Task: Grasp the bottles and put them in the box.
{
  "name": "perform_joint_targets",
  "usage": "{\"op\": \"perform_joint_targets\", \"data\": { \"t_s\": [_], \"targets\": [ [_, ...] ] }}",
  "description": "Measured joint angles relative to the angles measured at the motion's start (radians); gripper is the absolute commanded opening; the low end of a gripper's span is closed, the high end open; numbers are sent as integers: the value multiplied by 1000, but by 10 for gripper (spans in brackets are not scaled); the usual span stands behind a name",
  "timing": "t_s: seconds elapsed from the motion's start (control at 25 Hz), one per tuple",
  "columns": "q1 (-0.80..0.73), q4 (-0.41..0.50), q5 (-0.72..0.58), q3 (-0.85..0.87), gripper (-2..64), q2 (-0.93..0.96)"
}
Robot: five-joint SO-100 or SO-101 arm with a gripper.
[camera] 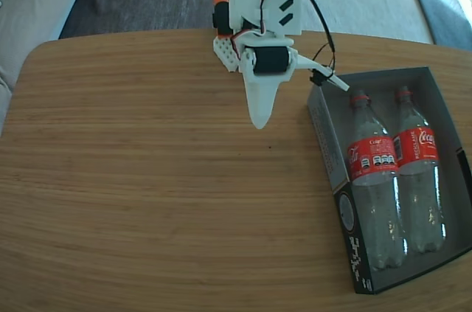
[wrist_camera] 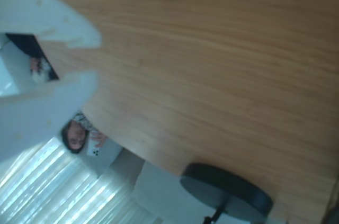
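Observation:
Two clear Coca-Cola bottles with red labels lie side by side inside the box (camera: 325,142) at the table's right side, necks pointing away from the camera. One bottle (camera: 374,158) is on the left and the other bottle (camera: 417,147) lies against it on the right. My gripper (camera: 259,119) hangs over bare wood to the left of the box's far corner, pointing down, shut and empty. In the wrist view my gripper (wrist_camera: 94,59) enters from the left with only a slim gap between its white fingers and nothing in it.
The wooden table (camera: 147,179) spreads wide to the left of the box. A grey sofa (camera: 361,2) runs behind the table. The wrist view shows a person (wrist_camera: 75,135) beyond the table edge and a black round stand base (wrist_camera: 228,189).

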Motion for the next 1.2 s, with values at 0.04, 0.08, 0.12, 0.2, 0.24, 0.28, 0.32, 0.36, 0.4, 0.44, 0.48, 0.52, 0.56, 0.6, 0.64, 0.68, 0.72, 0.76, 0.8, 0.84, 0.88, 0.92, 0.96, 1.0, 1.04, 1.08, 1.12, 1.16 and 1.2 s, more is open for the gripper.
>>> {"op": "perform_joint_targets", "data": {
  "t_s": [0.04, 0.08, 0.12, 0.2, 0.24, 0.28, 0.32, 0.36, 0.4, 0.44, 0.48, 0.52, 0.56, 0.6, 0.64, 0.68, 0.72, 0.76, 0.8, 0.84, 0.88, 0.92, 0.96, 1.0, 1.04, 1.08, 1.12, 1.16, 1.2],
  "targets": [
    [0, 5, 2, 2, -6, 6],
    [0, 5, 15, 2, -6, 11],
    [0, 5, 41, 2, -6, 14],
    [0, 6, 97, 2, -6, 14],
    [0, 6, 114, 2, -6, 14],
    [0, 6, 129, 2, -6, 14],
    [0, 6, 143, 2, -6, 14],
    [0, 6, 160, 6, -6, 14],
    [0, 6, 175, 17, -6, 14],
    [0, 6, 193, 31, -6, 14],
    [-2, 6, 210, 40, -6, 14],
    [-11, 6, 229, 44, -6, 14],
    [-26, 6, 242, 44, -6, 14],
    [-35, 6, 253, 44, -6, 14],
    [-35, 6, 262, 48, -6, 14],
    [-32, 0, 267, 66, -6, 15],
    [-29, -11, 270, 87, -6, 14],
    [-28, -20, 270, 104, -6, 14],
    [-28, -28, 270, 120, -6, 14],
    [-28, -34, 270, 126, -6, 14],
    [-29, -37, 270, 127, -6, 14],
    [-32, -40, 270, 130, -6, 14],
    [-31, -40, 270, 132, -6, 14],
    [-31, -40, 270, 141, -6, 14],
    [-31, -46, 270, 160, -6, 14],
    [-29, -54, 270, 176, -6, 14],
    [-28, -60, 270, 186, -6, 14],
    [-23, -61, 270, 186, -6, 14],
    [-15, -61, 270, 186, -6, 14]
  ]
}}
